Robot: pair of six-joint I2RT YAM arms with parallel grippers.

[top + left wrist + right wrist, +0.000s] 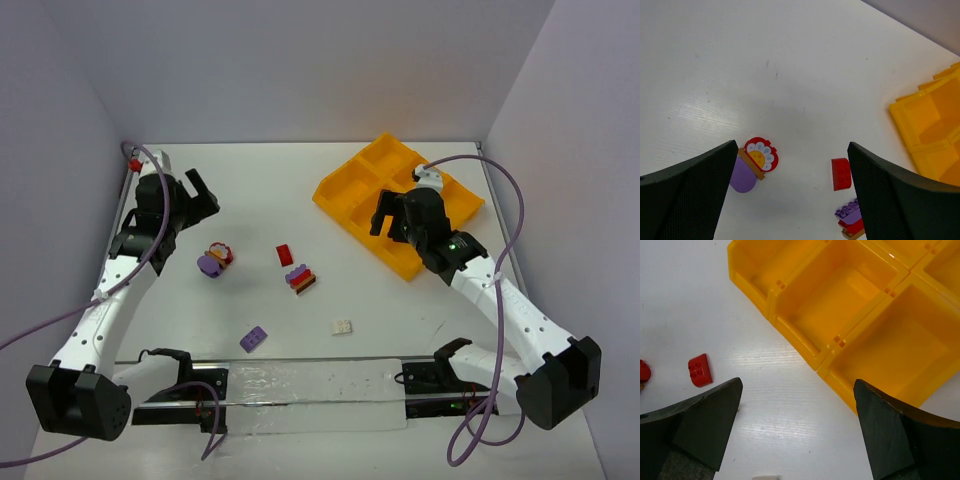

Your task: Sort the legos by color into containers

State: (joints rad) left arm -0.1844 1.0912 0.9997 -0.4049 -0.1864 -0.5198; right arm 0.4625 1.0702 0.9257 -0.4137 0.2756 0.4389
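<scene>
Left gripper [203, 194] is hanging released near a purple-and-red cluster [214, 260] | right gripper [388, 222] is gaping wide over the near edge of the orange-yellow tray [345, 192] | legos [300, 279] are lying scattered mid-surface [270, 190], apart from the containers [392, 160].

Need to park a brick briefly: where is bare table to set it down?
The white table is bare at the far side, between the left hand and the orange-yellow plastic tray. Another free patch lies between the white brick and the right arm. The middle is crowded: purple-and-red flower cluster, red brick and purple-red-brown brick stack sit close.
</scene>
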